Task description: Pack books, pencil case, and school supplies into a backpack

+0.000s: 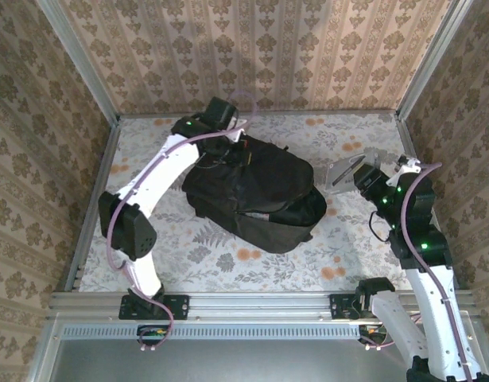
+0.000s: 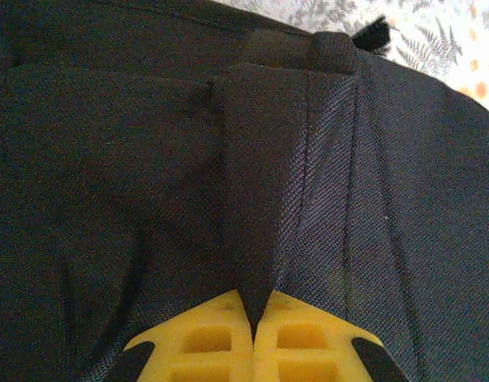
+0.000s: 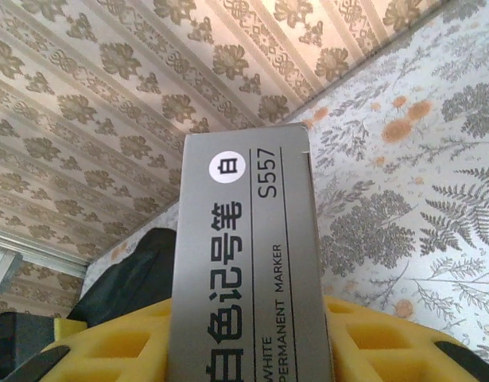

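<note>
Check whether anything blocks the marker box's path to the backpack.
Nothing visible: bare table lies between the grey marker box in the right gripper and the backpack. The left gripper pinches a fold of its fabric; whether the bag is open I cannot tell.

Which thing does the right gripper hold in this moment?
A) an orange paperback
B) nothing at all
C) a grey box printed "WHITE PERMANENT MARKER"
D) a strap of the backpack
C: in the right wrist view the right gripper is closed on the grey marker box, whose label reads "WHITE PERMANENT MARKER".
</note>
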`<state>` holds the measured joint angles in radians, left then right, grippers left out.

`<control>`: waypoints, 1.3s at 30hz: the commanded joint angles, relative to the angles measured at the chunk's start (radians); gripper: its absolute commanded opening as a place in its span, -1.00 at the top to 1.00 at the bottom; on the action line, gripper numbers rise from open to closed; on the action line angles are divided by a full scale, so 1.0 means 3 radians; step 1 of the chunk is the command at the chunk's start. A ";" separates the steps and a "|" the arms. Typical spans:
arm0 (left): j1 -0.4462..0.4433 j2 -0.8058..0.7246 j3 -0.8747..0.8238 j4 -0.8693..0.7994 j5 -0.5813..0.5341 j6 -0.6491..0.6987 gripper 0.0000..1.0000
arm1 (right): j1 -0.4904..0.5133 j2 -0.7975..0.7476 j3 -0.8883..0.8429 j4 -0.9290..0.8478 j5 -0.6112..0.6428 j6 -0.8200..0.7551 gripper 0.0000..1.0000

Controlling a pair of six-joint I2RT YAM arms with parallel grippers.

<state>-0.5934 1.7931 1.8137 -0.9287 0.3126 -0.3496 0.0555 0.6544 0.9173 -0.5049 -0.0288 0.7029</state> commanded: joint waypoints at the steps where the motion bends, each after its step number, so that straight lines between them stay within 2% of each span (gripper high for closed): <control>1: 0.0127 -0.0282 -0.0103 0.0318 0.0410 -0.0205 1.00 | 0.0020 0.0000 0.0014 0.0042 0.0059 0.0037 0.17; 5: 0.0203 -0.0360 -0.0171 0.0535 0.0762 -0.0349 1.00 | 0.0020 0.0028 -0.0418 0.0420 -0.0350 0.0422 0.18; 8: 0.0209 -0.0363 -0.0198 0.0608 0.0863 -0.0406 1.00 | 0.0022 0.0135 -0.0739 0.0866 -0.0768 0.0865 0.18; 11: 0.0209 -0.0383 -0.0268 0.0684 0.0885 -0.0446 1.00 | 0.0029 0.0195 -0.1031 0.1325 -0.1012 0.1300 0.18; 19: 0.0134 -0.0365 -0.0492 0.0825 0.0898 -0.0478 0.97 | 0.0180 0.0404 -0.1437 0.2251 -0.1155 0.2063 0.18; 21: 0.0057 -0.0334 -0.0478 0.0730 0.0854 -0.0387 0.75 | 0.0188 0.0477 -0.1472 0.2458 -0.1154 0.2134 0.18; 22: 0.0018 -0.0318 -0.0442 0.0644 0.0776 -0.0321 0.47 | 0.0188 0.0521 -0.1472 0.2527 -0.1157 0.2158 0.18; 25: -0.0104 -0.0296 -0.0232 0.0242 0.0262 -0.0079 -0.06 | 0.0202 0.0591 -0.1478 0.2751 -0.1202 0.2221 0.18; 26: -0.0161 -0.0287 -0.0126 0.0111 0.0083 -0.0002 -0.17 | 0.0212 0.0602 -0.1474 0.2791 -0.1221 0.2229 0.19; 31: -0.0553 -0.0097 0.0419 -0.0308 -0.0355 0.0202 -0.49 | 0.0272 0.0600 -0.1462 0.2868 -0.1250 0.2244 0.20; 36: -0.1124 0.0393 0.1203 -0.0865 -0.1122 0.0448 -0.77 | 0.0310 0.0582 -0.1423 0.2852 -0.1241 0.2265 0.22; 39: -0.1349 0.0659 0.1525 -0.1046 -0.1323 0.0472 -0.85 | 0.0326 0.0581 -0.1402 0.2830 -0.1234 0.2268 0.23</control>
<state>-0.9642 1.9190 2.2215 -1.1007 0.0521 -0.2592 0.1425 0.8440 0.4683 0.2485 -0.3744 1.3556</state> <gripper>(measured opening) 0.920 0.390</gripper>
